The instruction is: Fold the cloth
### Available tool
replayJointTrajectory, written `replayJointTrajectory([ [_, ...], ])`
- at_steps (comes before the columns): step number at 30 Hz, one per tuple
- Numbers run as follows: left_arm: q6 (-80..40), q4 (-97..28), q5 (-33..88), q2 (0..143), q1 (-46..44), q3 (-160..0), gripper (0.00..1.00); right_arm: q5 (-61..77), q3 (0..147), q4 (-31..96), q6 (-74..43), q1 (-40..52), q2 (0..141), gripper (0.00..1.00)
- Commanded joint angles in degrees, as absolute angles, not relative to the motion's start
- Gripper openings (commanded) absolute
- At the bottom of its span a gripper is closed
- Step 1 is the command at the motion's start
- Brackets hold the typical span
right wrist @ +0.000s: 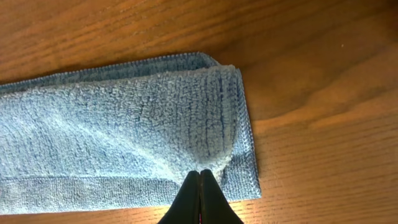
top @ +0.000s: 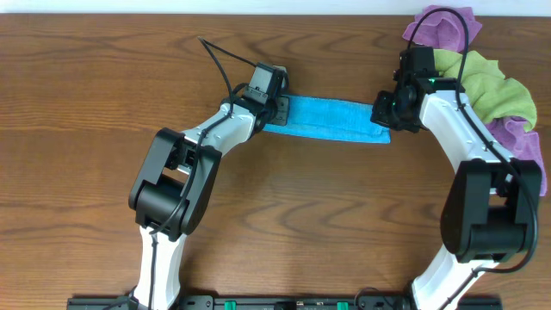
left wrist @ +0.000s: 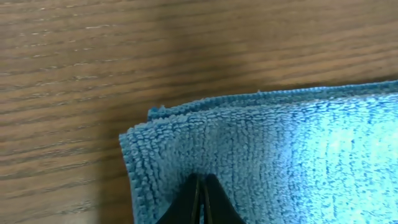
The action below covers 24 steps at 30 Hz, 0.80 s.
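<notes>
Brown wooden counter (top: 86, 103) held the cloth (top: 331, 120), folded into a strip, at the far middle; left tool (left wrist: 200, 179) sat clenched on its left end, right tool (right wrist: 200, 173) pinched its right end.

Seen from overhead, my worktop (top: 86, 103) is brightly and evenly lit from above. Shadows on the wood are faint and soft, and the picture is sharp to its corners.

My left wrist view is softer. The grain along the top smears out of focus, a dim shadow band crosses it, and the cloth (left wrist: 280, 149) bleaches to pale glare at the right. My left claw (left wrist: 200, 199) is a black silhouette.

My right wrist view is warmer and crisper, with the terry loops distinct. A dark shadow lies on the wood beside the cloth's end, and my right claw (right wrist: 200, 196) is equally unlit.
</notes>
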State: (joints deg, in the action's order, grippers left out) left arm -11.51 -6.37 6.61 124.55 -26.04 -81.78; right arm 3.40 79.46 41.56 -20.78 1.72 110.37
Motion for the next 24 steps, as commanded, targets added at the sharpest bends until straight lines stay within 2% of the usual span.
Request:
replayJointTrajectory([
  [1,-9.54,-6.9,3.84,125.51,-25.91,-82.65,0.06,3.51,80.2,42.02,-20.53,1.48,110.72,0.01],
  [16,-6.68,-14.44,3.55,126.28,-25.8,-82.65,0.06,3.01,80.2,42.13,-20.03,1.41,106.34,0.01],
  [24,-4.1,-22.48,-4.71,126.28,-24.82,-82.65,0.06,3.01,80.2,43.92,-18.06,0.51,106.04,0.01],
])
